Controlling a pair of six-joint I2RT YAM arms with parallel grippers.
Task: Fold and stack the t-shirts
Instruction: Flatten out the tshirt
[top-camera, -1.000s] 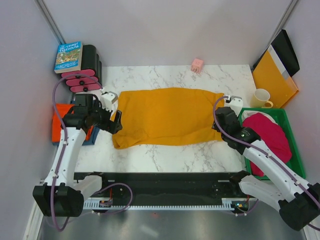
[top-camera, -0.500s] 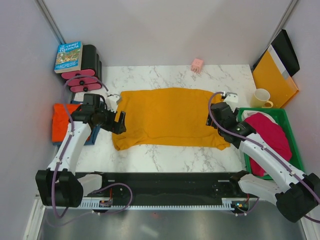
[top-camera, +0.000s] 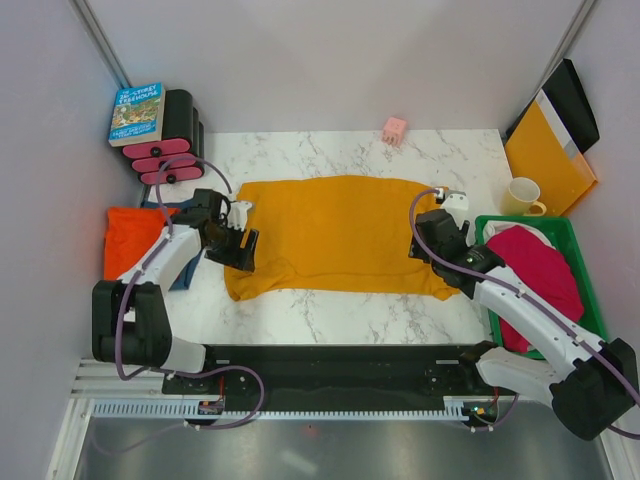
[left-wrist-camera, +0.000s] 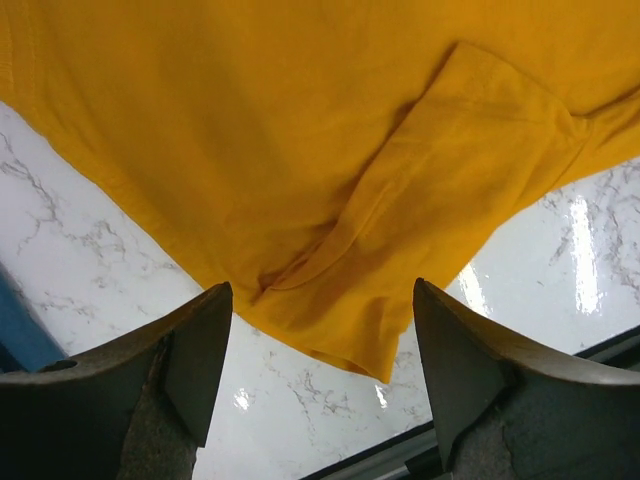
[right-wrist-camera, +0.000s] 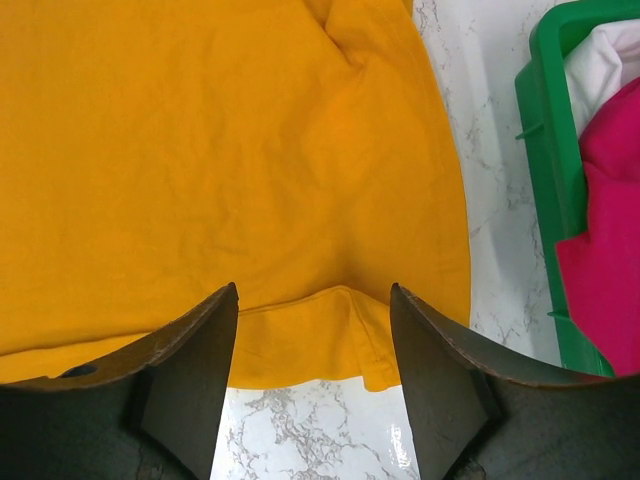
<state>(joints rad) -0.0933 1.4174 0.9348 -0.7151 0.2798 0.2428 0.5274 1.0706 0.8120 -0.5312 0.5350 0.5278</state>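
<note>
The mustard-yellow t-shirt (top-camera: 335, 235) lies folded lengthwise across the marble table (top-camera: 330, 320). My left gripper (top-camera: 243, 245) is open and empty over the shirt's left end; its wrist view shows a folded sleeve (left-wrist-camera: 440, 170) and the shirt's near corner between the open fingers (left-wrist-camera: 195, 350). My right gripper (top-camera: 428, 243) is open and empty over the shirt's right end, above a folded hem (right-wrist-camera: 320, 335). The red-orange shirt (top-camera: 135, 235) lies on the dusty blue one (top-camera: 180, 275) at the left. The magenta-pink shirt (top-camera: 545, 270) sits in the green bin (top-camera: 590, 300).
A book (top-camera: 137, 112) on a black-and-pink rack (top-camera: 175, 140) stands at the back left. A pink cube (top-camera: 395, 129) sits at the back. A cream mug (top-camera: 525, 196) and the yellow-orange folder (top-camera: 550, 155) stand at the back right. A white cloth (right-wrist-camera: 605, 60) lies in the bin.
The left gripper has moved inward over the left end of the yellow shirt. The left arm has swung right from the orange shirt; the right arm has barely moved.
</note>
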